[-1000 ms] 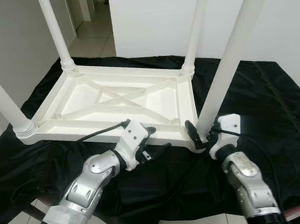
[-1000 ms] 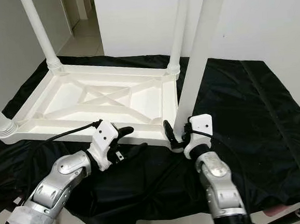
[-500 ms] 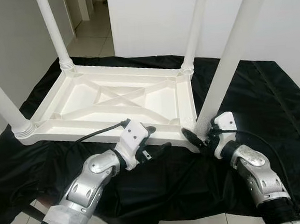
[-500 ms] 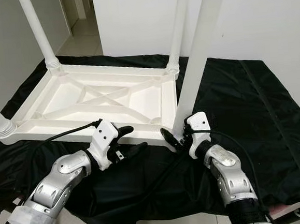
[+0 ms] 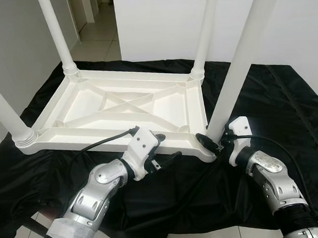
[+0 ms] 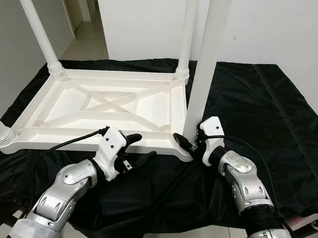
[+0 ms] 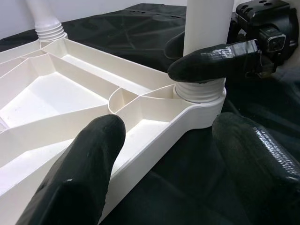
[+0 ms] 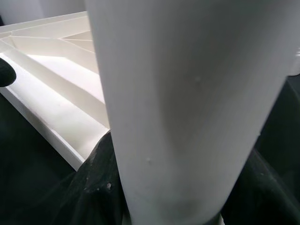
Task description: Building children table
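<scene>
A white children's table top (image 5: 119, 108) lies upside down on a black cloth. Its near right leg (image 5: 237, 63) stands upright in the corner socket (image 7: 199, 91). At the foot of that leg, just above the socket, my right gripper (image 5: 213, 142) is shut on it, with one black finger (image 7: 215, 58) on each side. The leg (image 8: 187, 103) looms close in the right wrist view. My left gripper (image 5: 164, 147) is open at the table top's near rim. One finger (image 7: 89, 164) is over the rim and the other (image 7: 258, 159) is above the cloth.
Three more white legs stand at the near left (image 5: 1, 109), far left (image 5: 56, 33) and far right (image 5: 207, 27) corners. The black cloth (image 5: 290, 103) drapes over the support's edges. Behind are a white wall (image 5: 162, 19), tiled floor and a doorway (image 5: 93, 14).
My right forearm has swung out to the right, and its gripper has turned around the foot of the leg. The left arm and the table top have stayed in place.
</scene>
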Available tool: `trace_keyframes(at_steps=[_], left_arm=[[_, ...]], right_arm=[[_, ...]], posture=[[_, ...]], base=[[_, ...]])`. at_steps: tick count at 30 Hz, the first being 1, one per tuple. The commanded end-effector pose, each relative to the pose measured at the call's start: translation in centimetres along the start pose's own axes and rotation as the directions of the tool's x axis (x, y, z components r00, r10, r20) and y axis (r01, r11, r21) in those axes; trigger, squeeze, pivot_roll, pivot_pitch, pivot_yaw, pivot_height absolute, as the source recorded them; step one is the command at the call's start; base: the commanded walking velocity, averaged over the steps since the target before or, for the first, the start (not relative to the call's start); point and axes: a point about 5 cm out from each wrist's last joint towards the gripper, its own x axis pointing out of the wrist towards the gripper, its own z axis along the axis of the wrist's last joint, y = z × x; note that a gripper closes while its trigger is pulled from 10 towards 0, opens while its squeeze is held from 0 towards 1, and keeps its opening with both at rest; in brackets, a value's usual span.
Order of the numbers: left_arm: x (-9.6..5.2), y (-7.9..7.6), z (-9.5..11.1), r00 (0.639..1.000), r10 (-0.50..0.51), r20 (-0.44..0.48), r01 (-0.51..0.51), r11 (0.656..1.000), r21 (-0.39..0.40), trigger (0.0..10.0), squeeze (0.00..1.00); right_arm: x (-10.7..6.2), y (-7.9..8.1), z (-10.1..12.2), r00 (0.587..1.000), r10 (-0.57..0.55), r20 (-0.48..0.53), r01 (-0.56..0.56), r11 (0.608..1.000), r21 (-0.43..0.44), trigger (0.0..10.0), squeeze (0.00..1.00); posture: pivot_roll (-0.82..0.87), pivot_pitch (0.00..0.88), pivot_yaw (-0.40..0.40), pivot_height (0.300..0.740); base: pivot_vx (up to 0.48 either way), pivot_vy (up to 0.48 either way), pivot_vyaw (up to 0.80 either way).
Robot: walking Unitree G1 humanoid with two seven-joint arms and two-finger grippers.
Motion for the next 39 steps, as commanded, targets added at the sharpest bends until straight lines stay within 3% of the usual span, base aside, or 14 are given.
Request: trace_keyframes(at_steps=[1, 9, 10, 11, 13, 15, 17, 20, 25, 26, 27, 28, 36, 39], left_arm=[[-0.1, -0.1, 0.2, 1.0, -0.03, 0.003, 0.03, 0.999, 0.012, 10.0, 0.0], [0.0, -0.3, 0.2, 0.999, -0.037, 0.001, 0.037, 0.999, 0.016, 10.0, 0.0], [0.0, -0.5, 0.1, 0.999, -0.047, -0.004, 0.047, 0.999, 0.017, 10.0, 0.0], [0.0, -0.5, 0.1, 0.999, -0.047, -0.004, 0.047, 0.999, 0.017, 10.0, 0.0], [-0.1, -0.6, 0.0, 0.999, -0.052, -0.008, 0.053, 0.998, 0.019, 10.0, 0.0], [-0.1, -0.6, 0.0, 0.999, -0.054, -0.01, 0.054, 0.998, 0.019, 10.0, 0.0], [-0.1, -0.7, 0.0, 0.998, -0.058, -0.011, 0.058, 0.998, 0.02, 10.0, 0.0], [-0.1, -0.9, -0.1, 0.998, -0.06, -0.013, 0.06, 0.998, 0.018, 10.0, 0.0], [-0.2, -1.1, -0.2, 0.998, -0.066, -0.018, 0.066, 0.998, 0.013, 10.0, 0.0], [-0.3, -1.1, -0.2, 0.998, -0.064, -0.019, 0.065, 0.998, 0.013, 10.0, 0.0], [-0.3, -1.1, -0.2, 0.998, -0.064, -0.019, 0.065, 0.998, 0.013, 10.0, 0.0], [-0.3, -1.0, -0.2, 0.998, -0.063, -0.02, 0.063, 0.998, 0.013, 10.0, 0.0], [-0.6, -1.2, -0.3, 0.998, -0.062, -0.027, 0.063, 0.998, 0.011, 10.0, 0.0], [-0.8, -1.3, -0.5, 0.997, -0.069, -0.035, 0.069, 0.998, 0.008, 10.0, 0.0]], right_arm=[[0.1, 0.5, -0.6, 0.999, -0.02, -0.03, 0.02, 1.0, 0.015, 10.0, 0.0], [0.6, 1.4, -1.0, 0.96, -0.275, -0.061, 0.28, 0.956, 0.092, 10.0, 0.0], [0.8, 2.4, -1.0, 0.894, -0.443, -0.072, 0.448, 0.881, 0.148, 10.0, 0.0], [0.8, 2.4, -1.0, 0.894, -0.443, -0.072, 0.448, 0.881, 0.148, 10.0, 0.0], [0.8, 2.9, -1.1, 0.837, -0.539, -0.093, 0.547, 0.816, 0.188, 10.0, 0.0], [0.8, 3.1, -1.3, 0.818, -0.565, -0.104, 0.574, 0.793, 0.204, 10.0, 0.0], [1.1, 4.5, -1.2, 0.781, -0.618, -0.093, 0.623, 0.755, 0.204, 10.0, 0.0], [1.5, 5.7, -0.8, 0.802, -0.594, -0.069, 0.594, 0.779, 0.202, 10.0, 0.0], [1.2, 5.4, -0.5, 0.782, -0.619, -0.07, 0.619, 0.761, 0.194, 10.0, 0.0], [1.2, 5.6, -0.4, 0.788, -0.613, -0.065, 0.612, 0.766, 0.197, 10.0, 0.44], [1.2, 5.6, -0.4, 0.788, -0.613, -0.065, 0.612, 0.766, 0.197, 10.0, 0.44], [1.3, 5.8, -0.3, 0.795, -0.604, -0.054, 0.601, 0.773, 0.201, 10.0, 1.0], [0.9, 5.9, 0.2, 0.818, -0.575, -0.006, 0.564, 0.801, 0.201, 10.0, 1.0], [-0.1, 5.1, -0.3, 0.849, -0.529, -0.005, 0.517, 0.827, 0.221, 10.0, 1.0]], posture=[[-0.01, 0.0, -0.039, 0.74], [0.0, 0.0, -0.044, 0.74], [0.0, 0.0, -0.044, 0.74], [0.0, 0.0, -0.044, 0.74], [-0.01, 0.0, -0.045, 0.74], [-0.01, 0.0, -0.045, 0.74], [-0.01, 0.0, -0.046, 0.74], [-0.01, 0.0, -0.046, 0.74], [0.0, 0.0, -0.046, 0.74], [0.01, 0.0, -0.046, 0.74], [0.01, 0.0, -0.046, 0.74], [0.01, 0.0, -0.047, 0.74], [0.01, 0.0, -0.045, 0.74], [0.0, 0.0, -0.039, 0.74]], base=[[0.0, 0.0, 0.0], [0.0, 0.0, 0.0], [0.0, 0.0, 0.0], [0.0, 0.0, 0.0], [0.0, 0.0, 0.0], [0.0, 0.0, 0.0], [0.0, 0.0, 0.0], [0.0, 0.0, 0.0], [0.0, 0.0, 0.0], [0.0, 0.0, 0.0], [0.0, 0.0, 0.0], [0.0, 0.0, 0.0], [0.0, 0.0, 0.0], [0.0, 0.0, 0.0]])
